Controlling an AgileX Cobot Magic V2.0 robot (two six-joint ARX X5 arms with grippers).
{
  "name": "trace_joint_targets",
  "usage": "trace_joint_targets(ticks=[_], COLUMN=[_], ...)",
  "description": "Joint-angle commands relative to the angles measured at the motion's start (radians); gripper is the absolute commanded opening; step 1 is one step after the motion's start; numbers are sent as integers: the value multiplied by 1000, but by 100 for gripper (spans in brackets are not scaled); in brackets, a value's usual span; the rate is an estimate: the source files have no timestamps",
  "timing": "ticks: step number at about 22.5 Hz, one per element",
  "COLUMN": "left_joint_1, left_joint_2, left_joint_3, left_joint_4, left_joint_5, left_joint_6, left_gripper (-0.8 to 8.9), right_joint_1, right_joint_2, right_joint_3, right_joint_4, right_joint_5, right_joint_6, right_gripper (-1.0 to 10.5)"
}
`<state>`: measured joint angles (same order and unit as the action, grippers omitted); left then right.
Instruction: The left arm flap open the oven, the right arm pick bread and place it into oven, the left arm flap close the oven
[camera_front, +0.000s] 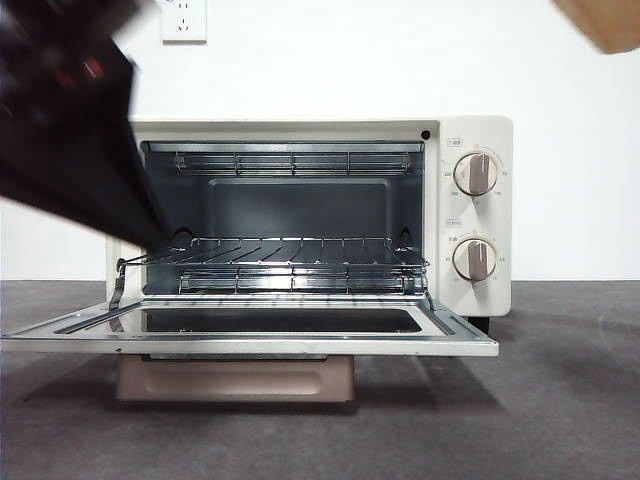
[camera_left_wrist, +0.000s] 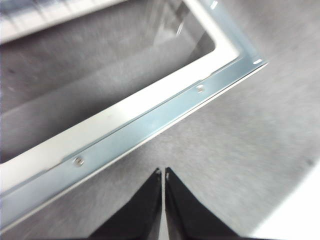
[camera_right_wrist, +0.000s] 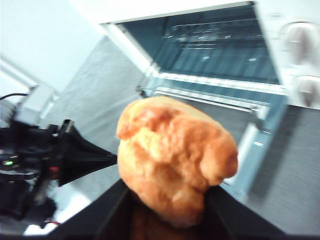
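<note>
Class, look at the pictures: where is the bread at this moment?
The bread is held in the right hand, in the air in front of the open oven, not yet inside; in the front view only a tan bit shows at the top right corner.

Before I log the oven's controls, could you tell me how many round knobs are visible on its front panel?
2. Both sit on the oven panel right of the open door: the upper knob near the top, the lower knob directly beneath it. Nothing appears to hide another.
</note>
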<state>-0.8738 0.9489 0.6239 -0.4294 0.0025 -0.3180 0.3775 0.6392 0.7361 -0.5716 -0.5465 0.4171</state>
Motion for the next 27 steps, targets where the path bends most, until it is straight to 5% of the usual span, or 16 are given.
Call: trace_joint_targets(ticks=[1,7,14,27], left_joint_1=[-10,-9,-9,-9], left_joint_2=[-96,-340,-441,-467], left_joint_3=[25,109,229,348], left_joint_4=[-30,-234,-430,-623], left_joint_5=[0,-109,-247,-303], left_joint_6=[-8,-16,-11,-8], left_gripper=[17,17,17,17], right_joint_1=[55,230,299,301], right_joint_2=[73,339,561,845], right_joint_3=[16,16,23,188], right_joint_4=[107,473,707,711], right_joint_5=[-2,105,180,386], right_joint_6=[55,151,224,253], right_gripper=[146,138,138,136])
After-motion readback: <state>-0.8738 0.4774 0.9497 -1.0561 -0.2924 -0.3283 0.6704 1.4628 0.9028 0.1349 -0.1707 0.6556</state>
